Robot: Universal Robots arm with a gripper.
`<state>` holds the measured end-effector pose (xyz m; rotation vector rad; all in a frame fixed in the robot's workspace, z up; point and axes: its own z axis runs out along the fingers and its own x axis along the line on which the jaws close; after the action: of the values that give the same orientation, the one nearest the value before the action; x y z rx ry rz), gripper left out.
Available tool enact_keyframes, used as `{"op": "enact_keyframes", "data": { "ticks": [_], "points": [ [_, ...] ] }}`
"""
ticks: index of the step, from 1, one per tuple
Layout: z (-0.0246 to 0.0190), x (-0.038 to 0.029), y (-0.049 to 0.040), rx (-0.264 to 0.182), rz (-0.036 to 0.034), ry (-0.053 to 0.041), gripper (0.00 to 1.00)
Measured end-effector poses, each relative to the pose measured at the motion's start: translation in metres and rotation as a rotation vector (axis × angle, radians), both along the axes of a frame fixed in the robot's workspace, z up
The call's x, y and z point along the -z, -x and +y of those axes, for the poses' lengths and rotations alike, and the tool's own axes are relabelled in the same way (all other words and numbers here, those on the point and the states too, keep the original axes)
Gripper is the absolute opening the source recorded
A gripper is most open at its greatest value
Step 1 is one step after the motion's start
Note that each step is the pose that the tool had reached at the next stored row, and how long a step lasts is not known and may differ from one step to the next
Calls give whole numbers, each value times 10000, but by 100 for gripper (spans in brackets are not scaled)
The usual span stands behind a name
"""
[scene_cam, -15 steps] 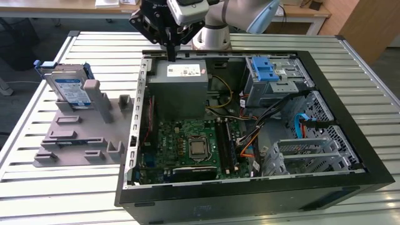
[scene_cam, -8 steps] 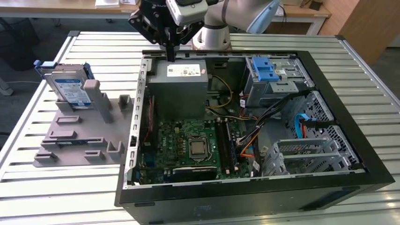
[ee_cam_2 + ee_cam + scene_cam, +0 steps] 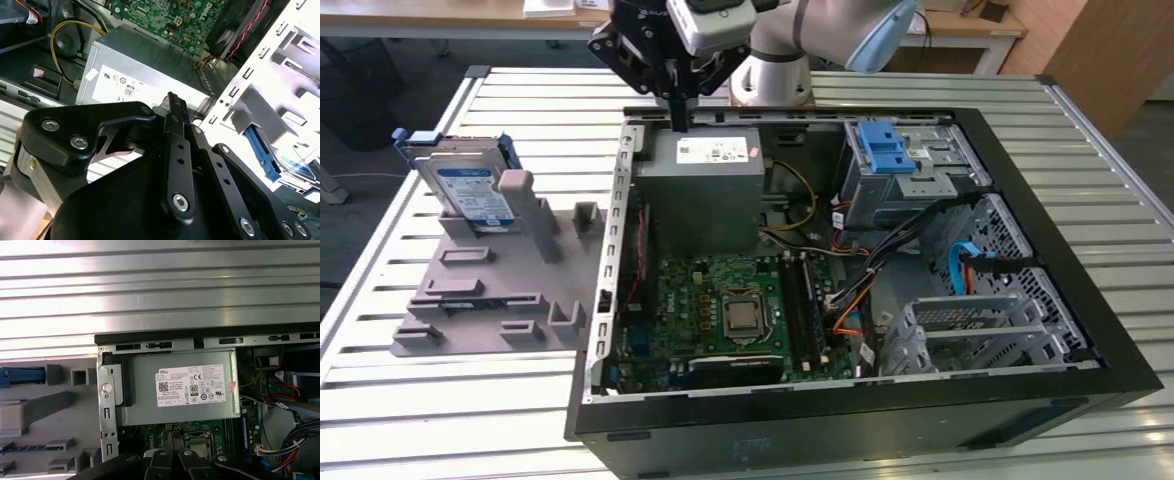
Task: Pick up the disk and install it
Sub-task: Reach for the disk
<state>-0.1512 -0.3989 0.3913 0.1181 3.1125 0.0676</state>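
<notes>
pincer (image 3: 680, 122) pinched fully closed, nothing in it, hanging over the grey power supply (image 3: 704, 190) in the open PC case (image 3: 854, 412), disk (image 3: 464, 190) upright in the grey holder (image 3: 480, 300) on the counter (image 3: 1107, 130), exterior view's left, well apart from the pincer

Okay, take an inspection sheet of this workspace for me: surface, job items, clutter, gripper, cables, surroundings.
Surface: slatted metal table carrying a grey fixture and an open computer case.
Job's things: disk stands on edge in the fixture, outside the case, on the exterior view's left; drive cage with a blue latch sits inside the case.
Clutter: nothing seen.
Gripper: gripper shut, holding nothing, over the power supply at the case edge.
Cables: blue cable and yellow wires inside the case.
Surroundings: wooden furniture behind the table.
</notes>
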Motion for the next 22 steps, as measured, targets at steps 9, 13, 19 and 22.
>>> {"op": "enact_keyframes", "data": {
  "ticks": [9, 13, 19, 22],
  "points": [
    [0, 3, 49, 0, 0, 0, 11],
    [0, 5, 65, -1, -1, 0, 11],
    [0, 7, 89, -1, 0, 0, 11],
    [0, 8, 100, 0, 0, 0, 11]
  ]
}}
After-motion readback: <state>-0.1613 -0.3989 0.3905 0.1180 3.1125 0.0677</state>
